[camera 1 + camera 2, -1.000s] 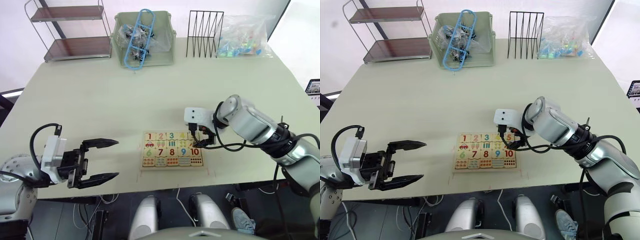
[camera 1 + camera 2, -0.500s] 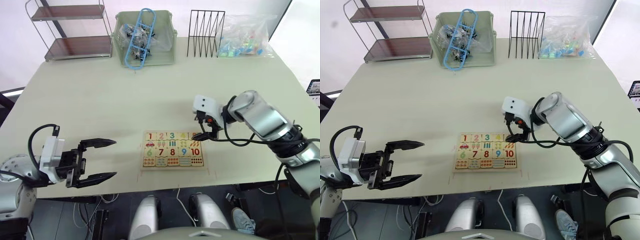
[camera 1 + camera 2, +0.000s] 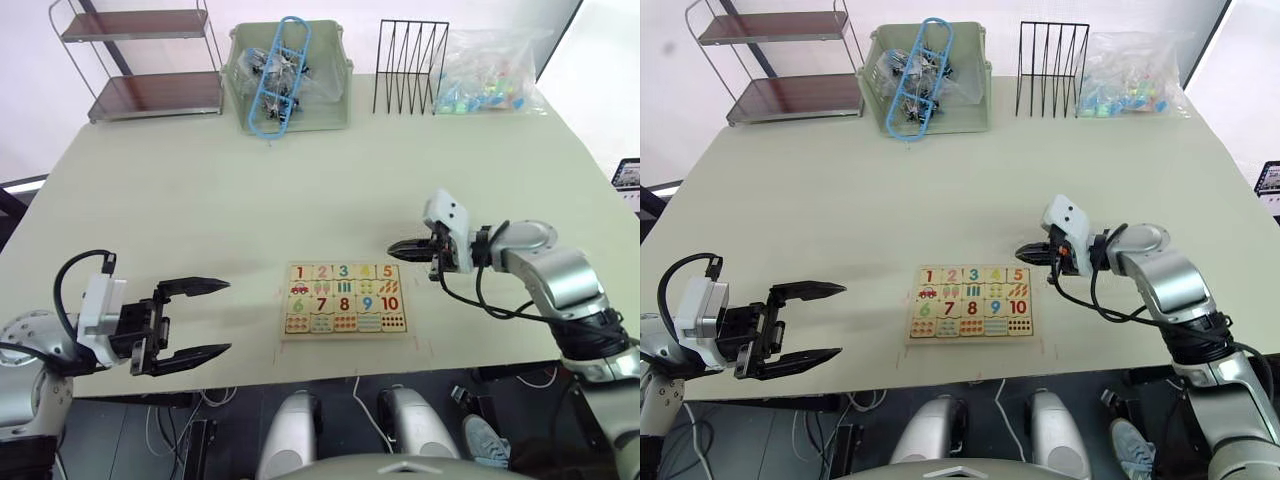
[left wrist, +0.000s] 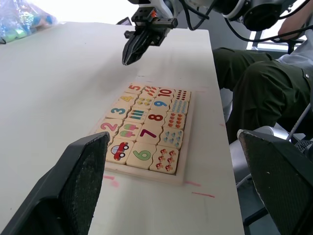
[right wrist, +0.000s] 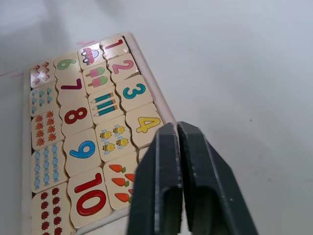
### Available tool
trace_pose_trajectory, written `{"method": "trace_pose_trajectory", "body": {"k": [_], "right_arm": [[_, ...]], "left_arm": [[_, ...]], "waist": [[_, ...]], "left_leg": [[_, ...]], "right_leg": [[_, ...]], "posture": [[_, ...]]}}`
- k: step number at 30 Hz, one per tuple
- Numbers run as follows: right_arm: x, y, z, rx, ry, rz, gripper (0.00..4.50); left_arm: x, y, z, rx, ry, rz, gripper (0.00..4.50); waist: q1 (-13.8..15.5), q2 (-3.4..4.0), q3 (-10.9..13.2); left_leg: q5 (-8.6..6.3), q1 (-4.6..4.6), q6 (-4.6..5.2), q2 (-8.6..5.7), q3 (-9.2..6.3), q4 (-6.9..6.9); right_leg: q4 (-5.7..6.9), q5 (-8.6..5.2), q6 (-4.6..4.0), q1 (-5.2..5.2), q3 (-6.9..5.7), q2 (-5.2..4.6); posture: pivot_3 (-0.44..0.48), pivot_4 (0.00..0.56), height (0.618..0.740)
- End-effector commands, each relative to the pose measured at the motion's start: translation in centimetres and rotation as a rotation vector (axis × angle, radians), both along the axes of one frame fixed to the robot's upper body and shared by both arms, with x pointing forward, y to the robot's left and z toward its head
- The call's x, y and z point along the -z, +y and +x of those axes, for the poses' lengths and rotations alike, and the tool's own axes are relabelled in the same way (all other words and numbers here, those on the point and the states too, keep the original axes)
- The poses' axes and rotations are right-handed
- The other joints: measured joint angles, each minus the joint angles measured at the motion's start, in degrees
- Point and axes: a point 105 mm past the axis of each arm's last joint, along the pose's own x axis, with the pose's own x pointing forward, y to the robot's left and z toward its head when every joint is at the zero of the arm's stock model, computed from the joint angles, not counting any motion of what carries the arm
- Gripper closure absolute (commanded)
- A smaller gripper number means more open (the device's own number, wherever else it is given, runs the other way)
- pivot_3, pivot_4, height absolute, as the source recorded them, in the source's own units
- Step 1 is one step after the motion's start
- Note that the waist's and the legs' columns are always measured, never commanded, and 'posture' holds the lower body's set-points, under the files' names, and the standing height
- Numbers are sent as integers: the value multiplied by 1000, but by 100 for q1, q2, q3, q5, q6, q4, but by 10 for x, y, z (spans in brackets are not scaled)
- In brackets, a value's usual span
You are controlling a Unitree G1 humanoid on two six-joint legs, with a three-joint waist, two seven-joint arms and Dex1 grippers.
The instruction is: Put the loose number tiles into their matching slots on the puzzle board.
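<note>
The puzzle board [image 3: 345, 298] lies flat near the table's front edge. Number tiles sit in its far row, from the red 1 [image 3: 298, 272] to the orange 5 [image 3: 387, 271], with 6 to 10 two rows below. My right gripper [image 3: 394, 246] hovers just above and beyond the board's far right corner, shut with nothing in it. In the right wrist view its fingers [image 5: 166, 181] hide the 5 tile. My left gripper [image 3: 228, 316] is wide open and empty, low at the front left, well apart from the board.
At the table's back stand a two-tier shelf [image 3: 145, 65], a green bin [image 3: 288, 80] with a blue item, a black wire rack [image 3: 408, 68] and a bag of coloured pieces [image 3: 490, 80]. A person's legs [image 4: 254, 88] show beside the table.
My right gripper has drawn back from the board's far right corner, moved right and gone from open to shut. The left gripper has stayed put.
</note>
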Motion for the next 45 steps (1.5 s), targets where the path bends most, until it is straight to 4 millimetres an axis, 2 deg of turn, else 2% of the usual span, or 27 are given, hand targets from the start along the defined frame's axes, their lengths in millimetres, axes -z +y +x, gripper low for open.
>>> {"method": "trace_pose_trajectory", "body": {"k": [1, 5, 11, 15, 17, 21, 27, 33, 42, 43, 44, 45], "right_arm": [[-7, 4, -2, 4, -103, 65, 4426], [6, 8, -5, 30, -127, 98, 4426], [42, 2, -10, 48, -96, 33, 4426], [56, 0, -13, 55, -88, 20, 4426], [55, 0, -11, 71, -111, 46, 4426], [38, 1, -7, 98, -163, 134, 4426], [16, -9, -10, 146, -250, 206, 4426], [15, -24, -18, 234, -239, 235, 4426], [13, -61, -36, 374, -256, 284, 4426], [14, -66, -37, 396, -261, 281, 3924], [15, -72, -37, 422, -271, 272, 3694], [15, -78, -38, 447, -282, 268, 3125]], "left_arm": [[-2, 0, -3, 12, -21, -1, 0], [-1, -2, -2, 9, -23, -5, 0], [-1, -4, -3, 4, -23, -12, 0], [-2, -5, -3, 2, -25, -16, 0], [-2, -6, -2, -4, -28, -21, 0], [-1, -5, -1, -21, -28, -25, 0], [-1, -4, 1, -55, -30, -39, 0], [1, -5, 1, -116, -29, -67, 0], [12, 1, 7, -313, -26, -90, 0], [12, 0, 8, -343, -29, -105, 0], [12, 0, 10, -385, -35, -121, 0], [13, -1, 10, -414, -37, -135, 0]], "waist": [[0, 0, 0], [-4, 0, 0], [6, -1, 0], [2, -6, -3], [1, -7, -4], [0, -7, -4], [20, -6, -3], [16, -7, -3], [20, -8, -3], [19, -8, -3], [20, -8, -3], [22, -8, -3]], "left_leg": [[0, 0, 0, 0, 0, 0], [0, 1, 0, 0, 2, 0], [0, 5, 0, -1, 3, 1], [0, 10, 0, -1, 3, 1], [0, 15, 0, 0, 3, 1], [0, 15, 0, 0, 2, 1], [0, 13, 0, 0, 2, 1], [0, 13, 0, 0, 1, 1], [0, 14, 0, -1, 1, 2], [0, 16, 0, -1, 1, 2], [0, 17, 0, -1, 1, 2], [0, 17, 0, 0, 0, 2]], "right_leg": [[0, 0, 0, 0, 0, 0], [1, 0, 1, 0, 1, 3], [-1, -1, -1, 8, 1, 2], [1, -1, -1, 11, 1, 4], [1, -2, -1, 17, 1, 4], [1, -1, -1, 16, 1, 5], [0, -1, -1, 16, 2, 4], [1, -1, 0, 17, 3, 2], [0, -4, 3, 19, 6, 2], [1, -6, 7, 20, 6, 2], [1, -9, 11, 21, 6, 3], [0, -11, 16, 21, 7, 2]], "posture": [[0, 150, 740], [0, 150, 740], [0, 150, 740], [0, 150, 740], [0, 150, 740], [0, 150, 740], [0, 150, 740], [0, 150, 740], [0, 150, 740], [0, 150, 740], [0, 150, 740], [0, 150, 740]]}}
